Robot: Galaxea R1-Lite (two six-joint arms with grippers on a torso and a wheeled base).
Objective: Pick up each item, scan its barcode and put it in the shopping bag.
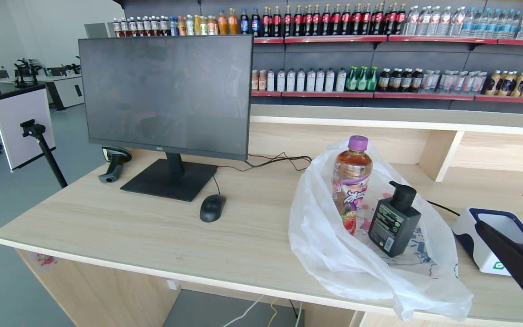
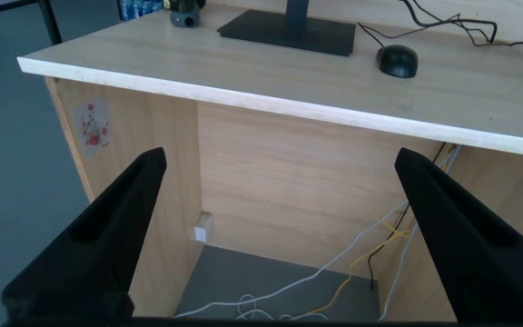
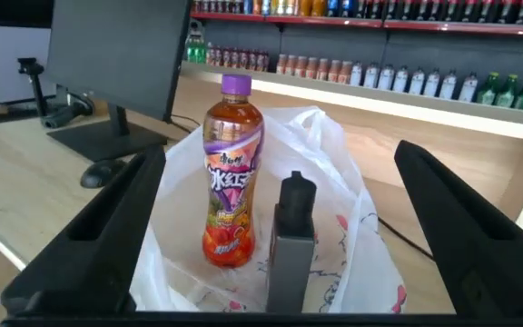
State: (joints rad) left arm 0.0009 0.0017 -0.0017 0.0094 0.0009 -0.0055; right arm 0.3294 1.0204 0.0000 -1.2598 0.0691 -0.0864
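Right gripper (image 1: 501,209), head view: wide open, nothing in it, to the right of the bag (image 1: 334,254), above the box scanner (image 1: 468,236).
- Bag lies on the desk (image 1: 130,227), mouth open and its sides slumped around the contents.
- In bag: 1 drink bottle (image 1: 352,181) and 1 pump bottle (image 1: 395,222), both upright, just beside each other. Judged: both already packed; standing up keeps them stable in the limp plastic.
- No loose item seen on the desk outside the bag.
- Left of bag: 1 mouse (image 1: 212,207), 1 monitor (image 1: 166,91), 1 handheld scanner (image 1: 115,165), in that order outward.
- Scanners total: 2. The box one sits just right of the bag, probably so an item can pass its window on the way in.

Left wrist view: left gripper (image 2: 277,159) wide open, empty, in front of the desk's front edge and above its top, well apart from the bag. Judged: parked, out of the way. Mouse counted again: 1.

Right wrist view: the open, empty right gripper faces the bag, with both bottles between its two fingers farther off. Count confirmed: 2 items, 1 bag.
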